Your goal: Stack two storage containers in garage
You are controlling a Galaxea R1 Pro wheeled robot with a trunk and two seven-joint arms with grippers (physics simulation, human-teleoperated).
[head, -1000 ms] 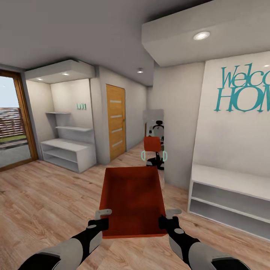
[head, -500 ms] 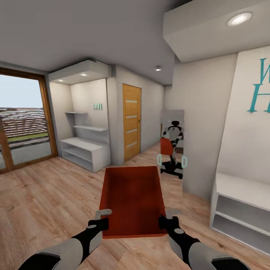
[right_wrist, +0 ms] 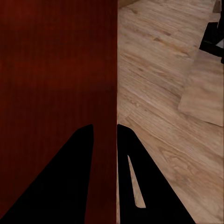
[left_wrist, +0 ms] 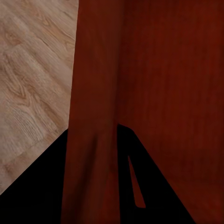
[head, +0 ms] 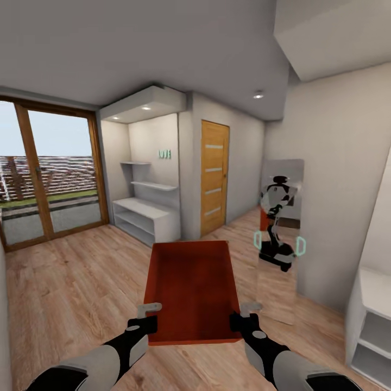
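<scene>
One orange-red storage container [head: 191,282] hangs open side up in front of me above light wood planks, held between both arms. My left gripper [head: 147,317] is shut on the left wall at its near end. My right gripper [head: 245,316] is shut on the right wall at its near end. In the left wrist view the container's wall [left_wrist: 163,70] runs between the two dark fingers of the left gripper [left_wrist: 93,127]. In the right wrist view the thin red wall [right_wrist: 56,70] is pinched in the right gripper [right_wrist: 105,126].
An orange-wood door with pale stripes [head: 214,176] stands ahead, past a white shelf unit [head: 146,217]. Glass patio doors [head: 49,179] are at the left. A mirror [head: 279,233] leans on the right wall beside a white bench shelf [head: 374,320].
The whole picture has slid rightward, so the camera has turned left; more of the patio doors has come into view. The container and both grippers keep their place in the view.
</scene>
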